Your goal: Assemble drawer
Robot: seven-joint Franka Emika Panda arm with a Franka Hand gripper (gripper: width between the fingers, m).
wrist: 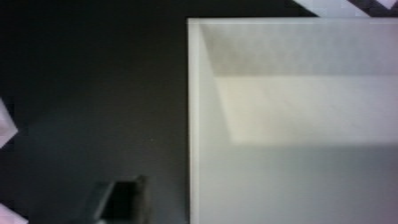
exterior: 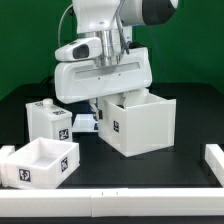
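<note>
The large white open-sided shell (exterior: pixel 138 122) stands right of centre with its opening up. It fills most of the wrist view (wrist: pixel 294 120). My gripper (exterior: pixel 101 104) hangs over the shell's wall on the exterior view's left. In the wrist view one dark finger (wrist: pixel 121 200) shows just outside that wall, well off centre. The other finger does not show, and the gripper (wrist: pixel 199 205) holds nothing that I can see. A knobbed white box and an open white tray sit at the exterior view's left, one further back (exterior: pixel 48 120) and one near the front (exterior: pixel 40 162).
The marker board (exterior: pixel 84 123) lies flat between the back box and the shell. Low white rails run along the front edge (exterior: pixel 110 192) and at the exterior view's right (exterior: pixel 213 160). The black table top (wrist: pixel 89 90) lies beside the shell.
</note>
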